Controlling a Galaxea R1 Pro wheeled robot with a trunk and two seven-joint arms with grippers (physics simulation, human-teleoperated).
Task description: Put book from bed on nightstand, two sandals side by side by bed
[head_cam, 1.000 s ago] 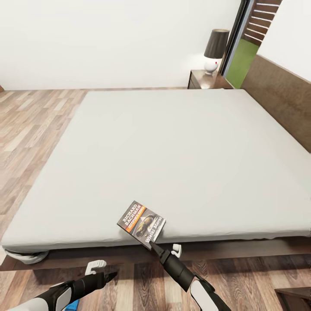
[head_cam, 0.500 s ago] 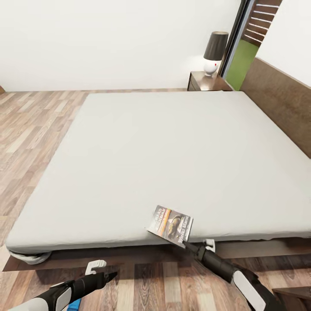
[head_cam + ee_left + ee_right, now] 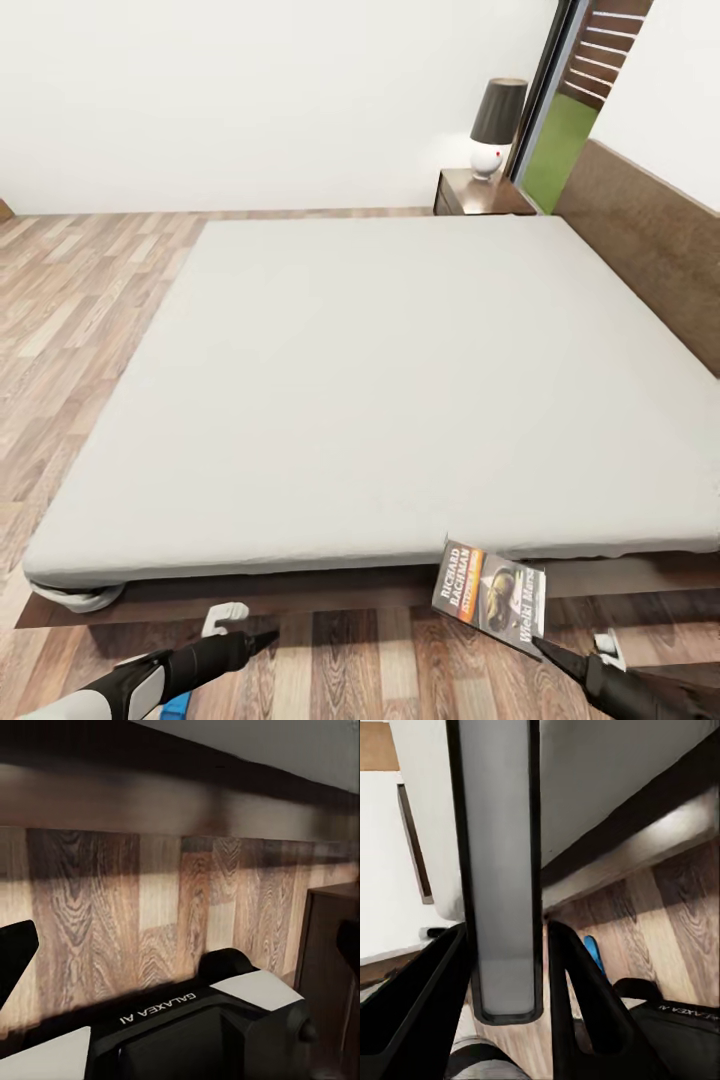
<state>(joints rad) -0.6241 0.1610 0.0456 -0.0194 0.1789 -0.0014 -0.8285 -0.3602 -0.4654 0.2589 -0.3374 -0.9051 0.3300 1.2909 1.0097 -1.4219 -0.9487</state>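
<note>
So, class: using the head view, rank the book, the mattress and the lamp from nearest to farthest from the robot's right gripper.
1. The book: held in the right gripper, off the bed's near edge, above the floor.
2. The mattress: just beyond the book, stretching away from the robot.
3. The lamp: on the nightstand at the far side by the headboard.

White walls (image 3: 250, 90) meet a brown-grey wood plank floor (image 3: 70, 300). A table lamp (image 3: 495, 125) with a dark shade and white base stands in the far corner, beside a tall dark-framed window (image 3: 560, 110).
</note>
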